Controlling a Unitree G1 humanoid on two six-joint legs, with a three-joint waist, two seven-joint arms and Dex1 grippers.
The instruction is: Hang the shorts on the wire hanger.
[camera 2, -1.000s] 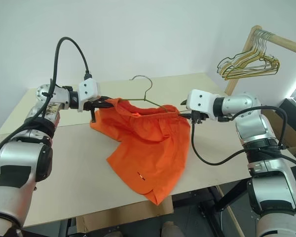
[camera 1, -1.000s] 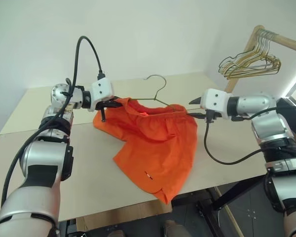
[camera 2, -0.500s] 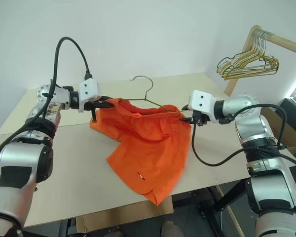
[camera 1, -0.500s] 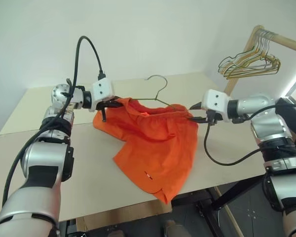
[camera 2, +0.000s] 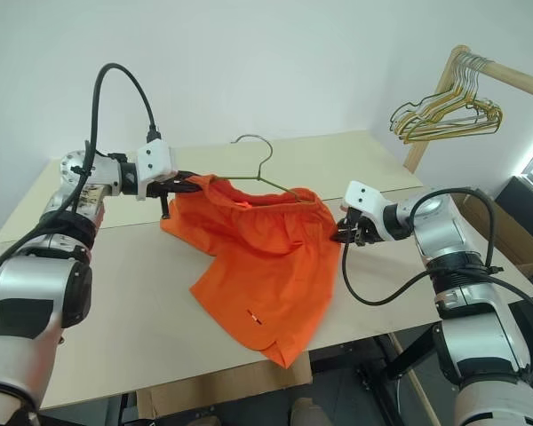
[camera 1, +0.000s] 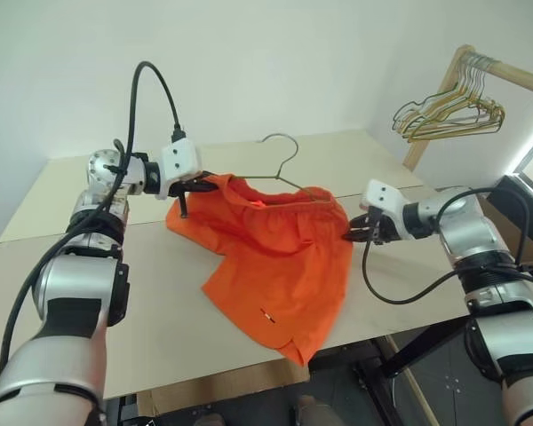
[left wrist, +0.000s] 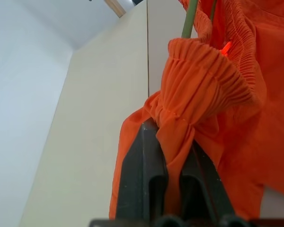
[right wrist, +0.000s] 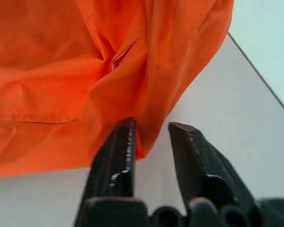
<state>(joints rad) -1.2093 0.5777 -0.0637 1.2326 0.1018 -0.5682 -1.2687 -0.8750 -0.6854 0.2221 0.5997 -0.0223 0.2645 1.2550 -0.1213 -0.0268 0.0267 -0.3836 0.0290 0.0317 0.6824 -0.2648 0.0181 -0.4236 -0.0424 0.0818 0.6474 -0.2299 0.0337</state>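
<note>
The orange shorts [camera 1: 284,257] lie spread on the beige table [camera 1: 160,293], their waistband raised at the back. The wire hanger [camera 1: 284,146] runs through the waistband, and its hook rises above it. My left gripper [camera 1: 200,188] is shut on the bunched left end of the waistband [left wrist: 199,80], holding it up, with the hanger's wire [left wrist: 189,19] just beyond. My right gripper [camera 1: 348,236] is low at the right side edge of the shorts. Its fingers [right wrist: 118,156] stand slightly apart, with the fabric's edge [right wrist: 146,118] reaching into the gap.
A wooden rack [camera 1: 506,75] at the back right carries a bunch of gold and silver wire hangers [camera 1: 449,111]. The table's front edge runs just under the hem of the shorts, and its right edge lies near my right arm.
My right gripper has dropped from the right end of the waistband to the side edge of the shorts, rolled, and narrowed its fingers. The left gripper has not moved.
</note>
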